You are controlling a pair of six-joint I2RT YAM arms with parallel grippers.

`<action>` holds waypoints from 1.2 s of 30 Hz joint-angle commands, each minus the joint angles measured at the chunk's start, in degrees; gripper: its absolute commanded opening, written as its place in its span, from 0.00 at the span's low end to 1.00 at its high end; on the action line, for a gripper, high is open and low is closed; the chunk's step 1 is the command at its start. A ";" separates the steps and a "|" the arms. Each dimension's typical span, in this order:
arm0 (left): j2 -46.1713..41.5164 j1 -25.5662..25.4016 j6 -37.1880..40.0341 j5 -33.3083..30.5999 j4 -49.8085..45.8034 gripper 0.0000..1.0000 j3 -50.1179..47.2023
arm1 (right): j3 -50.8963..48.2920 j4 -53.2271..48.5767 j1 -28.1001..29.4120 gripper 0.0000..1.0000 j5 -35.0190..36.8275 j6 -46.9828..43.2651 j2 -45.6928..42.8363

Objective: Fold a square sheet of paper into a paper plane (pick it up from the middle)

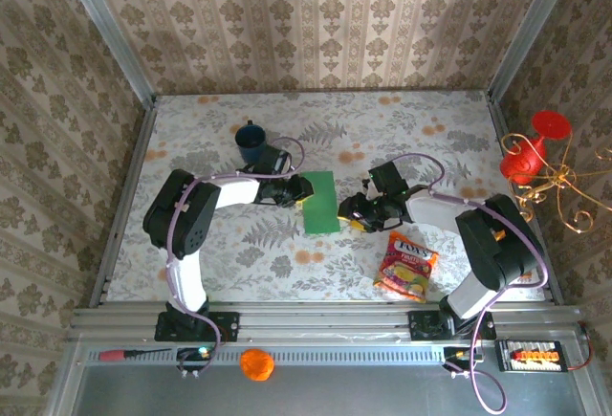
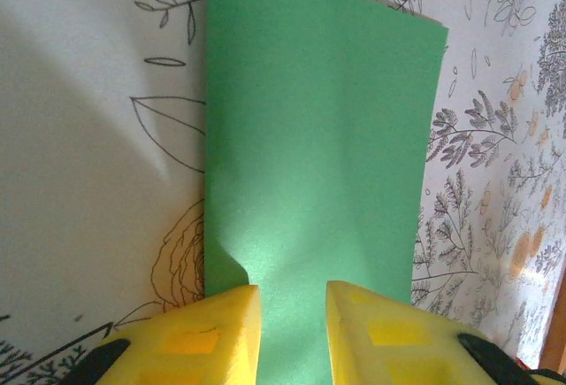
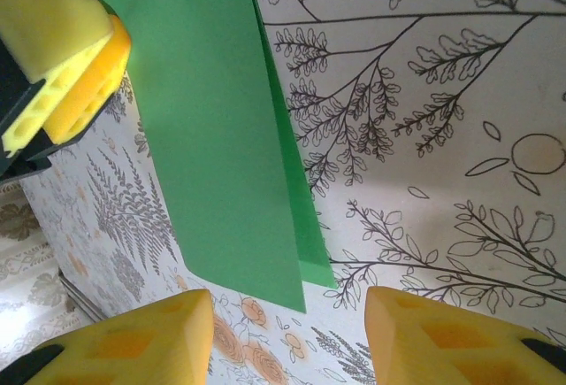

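Floral tabletop (image 1: 421,129): green paper (image 2: 318,164) near edge in plain view.

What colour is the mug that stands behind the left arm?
The mug is dark blue; the top external view shows it best.

Around you, three walls of beige wallpaper with striped damask motifs (image 1: 316,14) close in the cell. They meet at slanted grey aluminium corner posts (image 1: 103,24). Your worktop (image 1: 411,120) wears a white cloth printed with grey ferns and orange blossoms. A grey metal rail (image 1: 335,318) runs along its near edge. A red-and-gold wire ornament (image 1: 535,163) sits by the right wall. The light is soft and even, and shadows are faint.
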 commanded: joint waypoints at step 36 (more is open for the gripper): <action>2.33 0.06 0.66 -1.72 -7.83 0.27 2.13 | -1.03 8.88 -0.37 0.19 -10.18 3.73 6.55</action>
